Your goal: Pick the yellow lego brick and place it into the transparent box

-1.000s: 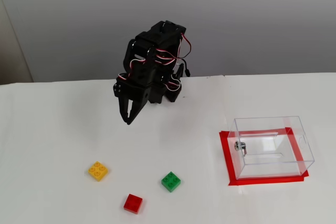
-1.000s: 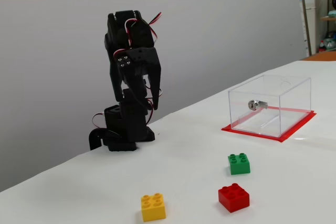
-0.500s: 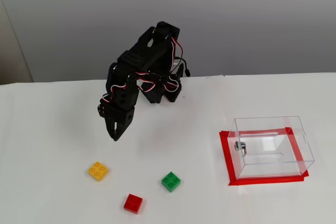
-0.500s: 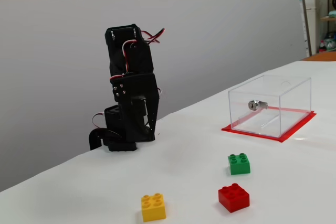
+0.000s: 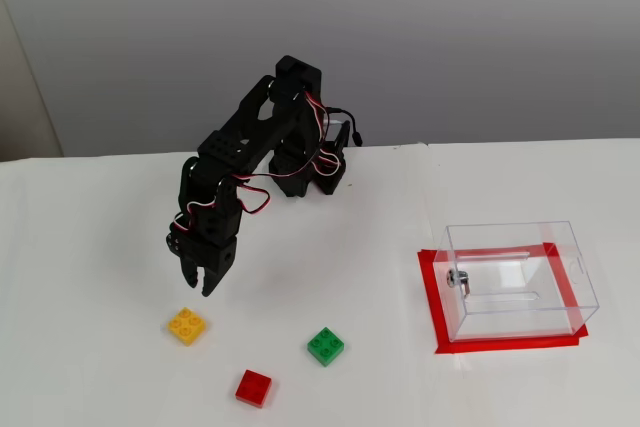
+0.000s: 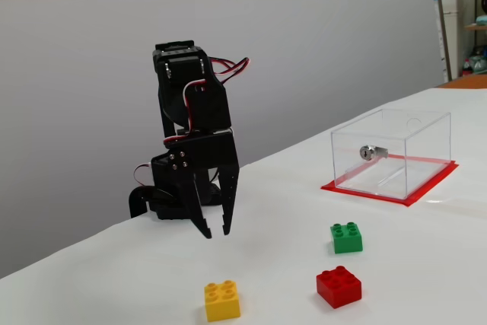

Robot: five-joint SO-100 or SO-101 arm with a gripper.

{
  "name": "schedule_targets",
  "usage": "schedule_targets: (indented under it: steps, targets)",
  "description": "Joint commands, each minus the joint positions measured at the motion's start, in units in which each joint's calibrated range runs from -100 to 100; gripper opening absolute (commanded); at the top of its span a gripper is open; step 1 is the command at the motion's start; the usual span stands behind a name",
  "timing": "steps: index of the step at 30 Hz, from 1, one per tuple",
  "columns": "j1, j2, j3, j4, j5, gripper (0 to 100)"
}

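Tool (image 5: 206, 285) hangs with fingers slightly apart, empty; yellow brick (image 5: 187, 326) lies just below, nearer the camera.

My white table (image 5: 90, 247) carries three bricks near its front edge: the yellow lego brick (image 5: 187, 326) leftmost, a red brick (image 5: 253, 388) nearest the front, a green brick (image 5: 325, 346) beside it. Toward the right edge, the transparent box (image 5: 520, 280) sits on a red tape rectangle (image 5: 432, 297). My arm's base (image 5: 318, 173) stands at the back edge.
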Motion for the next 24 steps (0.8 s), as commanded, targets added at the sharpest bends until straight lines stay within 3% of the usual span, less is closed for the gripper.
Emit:
schedule_targets:
  steps: [1,9,16,24]
  targets:
    - [-1.15,-0.34,-2.38,1.81,-0.16,23]
    - [-1.37,-0.34,-2.47,1.55,0.0,24]
    - [-1.22,-0.34,-2.56,0.07,0.31,38]
    - [0.63,0.17,-5.64,-3.32,0.36,38]
